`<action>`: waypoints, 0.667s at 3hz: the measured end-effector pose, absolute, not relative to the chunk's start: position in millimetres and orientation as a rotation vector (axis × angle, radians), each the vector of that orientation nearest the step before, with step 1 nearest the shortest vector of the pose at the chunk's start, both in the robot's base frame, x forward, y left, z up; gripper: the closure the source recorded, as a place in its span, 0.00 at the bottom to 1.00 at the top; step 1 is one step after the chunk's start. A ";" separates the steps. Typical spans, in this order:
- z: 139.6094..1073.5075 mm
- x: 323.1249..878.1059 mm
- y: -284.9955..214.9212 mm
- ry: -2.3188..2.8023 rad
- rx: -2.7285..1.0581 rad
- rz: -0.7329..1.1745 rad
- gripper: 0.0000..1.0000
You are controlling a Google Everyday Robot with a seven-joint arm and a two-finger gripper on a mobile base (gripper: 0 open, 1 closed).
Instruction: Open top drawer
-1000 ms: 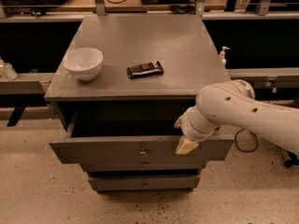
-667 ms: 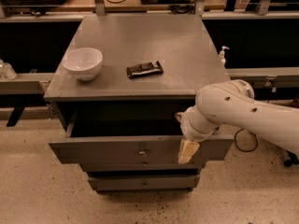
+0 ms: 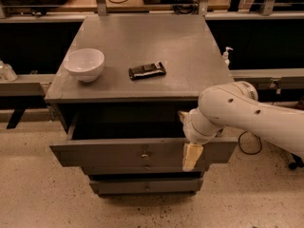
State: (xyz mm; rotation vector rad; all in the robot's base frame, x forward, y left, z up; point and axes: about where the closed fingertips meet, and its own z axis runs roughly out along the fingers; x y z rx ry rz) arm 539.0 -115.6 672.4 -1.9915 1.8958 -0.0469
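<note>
1. Speckled beige floor (image 3: 33, 198) runs under a grey cabinet (image 3: 142, 37) with a flat top.
2. From the right a white arm (image 3: 251, 120) reaches across the cabinet's front.
3. Below the cabinet top, the top drawer (image 3: 104, 153) stands partly pulled out, its dark inside showing and a small knob (image 3: 146, 153) at its middle.
4. A white bowl (image 3: 84, 63) sits on the cabinet top at the left.
5. The gripper (image 3: 192, 155) hangs over the drawer front near its right end; it is spread fully open.
6. A dark wrapped bar (image 3: 147, 70) lies near the top's middle.
</note>
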 end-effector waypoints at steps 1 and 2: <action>669.6 532.7 -113.3 1.915 -2.008 0.001 0.00; 667.6 509.4 -106.4 1.924 -2.079 0.098 0.18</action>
